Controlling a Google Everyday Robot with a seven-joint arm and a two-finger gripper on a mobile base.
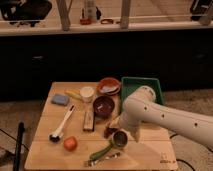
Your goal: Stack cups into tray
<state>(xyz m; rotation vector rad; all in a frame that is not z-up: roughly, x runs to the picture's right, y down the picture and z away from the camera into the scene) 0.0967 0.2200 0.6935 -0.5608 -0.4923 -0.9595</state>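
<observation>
The dark brown-grey cup (120,138) is near the front middle of the wooden table, tilted so that its opening faces me. My gripper (116,131) is right at this cup, at the end of the white arm (160,117) that reaches in from the right. The arm hides how the gripper meets the cup. A pale cup (87,94) stands upright at the back middle of the table. The green tray (145,84) lies at the back right, partly hidden by my arm.
An orange bowl (109,86) sits left of the tray, with a dark red bowl (103,106) in front of it. A wooden block (89,120), white spoon (62,123), blue sponge (60,99), tomato (70,143) and green-handled utensil (101,151) lie on the table (45,150).
</observation>
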